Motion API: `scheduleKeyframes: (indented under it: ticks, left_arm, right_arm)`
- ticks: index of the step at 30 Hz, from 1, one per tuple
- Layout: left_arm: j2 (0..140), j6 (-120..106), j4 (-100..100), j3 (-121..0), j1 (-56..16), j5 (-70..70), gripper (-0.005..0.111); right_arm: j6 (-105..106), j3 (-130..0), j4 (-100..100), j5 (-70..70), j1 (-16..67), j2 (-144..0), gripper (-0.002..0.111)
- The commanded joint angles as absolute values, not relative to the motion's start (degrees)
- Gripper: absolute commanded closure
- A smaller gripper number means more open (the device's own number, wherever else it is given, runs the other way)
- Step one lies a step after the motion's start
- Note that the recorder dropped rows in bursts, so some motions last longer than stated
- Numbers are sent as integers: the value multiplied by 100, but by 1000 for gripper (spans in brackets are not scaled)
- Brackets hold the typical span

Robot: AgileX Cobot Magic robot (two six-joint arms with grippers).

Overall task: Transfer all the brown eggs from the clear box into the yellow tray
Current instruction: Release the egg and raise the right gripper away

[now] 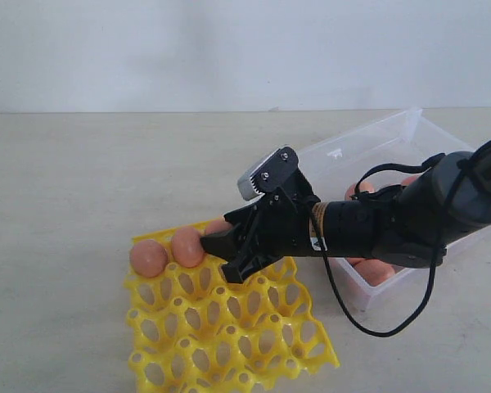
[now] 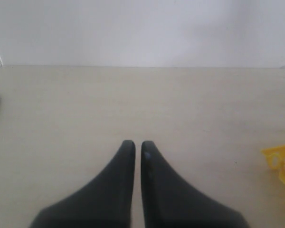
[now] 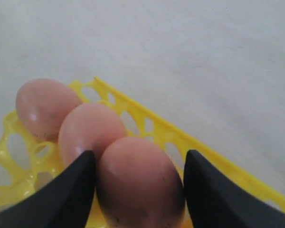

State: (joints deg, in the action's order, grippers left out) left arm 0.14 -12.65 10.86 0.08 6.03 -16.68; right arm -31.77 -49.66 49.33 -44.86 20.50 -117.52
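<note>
— Over the yellow tray (image 1: 311, 332), seen from the outside camera, the right gripper (image 1: 225, 255) hangs low at the edge row, beside two seated brown eggs (image 1: 187, 246). What's in the clear box (image 1: 397, 131)?
— More eggs, partly hidden by the arm (I can't count them).
— And the left wrist camera?
— The left gripper (image 2: 137, 144) has its fingers pressed together, empty, above bare table (image 2: 133, 95). A tray corner shows at the picture's edge.
— Right wrist camera, then.
— A third egg (image 3: 140, 180) sits between the fingers (image 3: 71, 190), in line with the other two. One finger touches the shell, but whether they pinch it or only flank it, I cannot tell.
— So how to finish well?
— I'd say make sure it's down in its cup and spread the fingers evenly. Then rise straight up, so neither tip nudges the neighbouring egg.
</note>
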Motion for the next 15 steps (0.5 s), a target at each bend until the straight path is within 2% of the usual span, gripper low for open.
scheduleKeyframes:
  ticks: [1,9,15]
  left_arm:
    - [0,-1306,1114,0,622,-1627,103]
    - [0,-1306,1114,0,622,-1627,103]
    - [0,-1306,1114,0,622,-1627,103]
  right_arm:
    - [-3136,-4977,4871,-4452,2044,-11720,58]
    - [-3156,-5047,4458,-4553,2044,-11426,58]
    - [-2659,-5047,2318,-4019,2044,-10520,58]
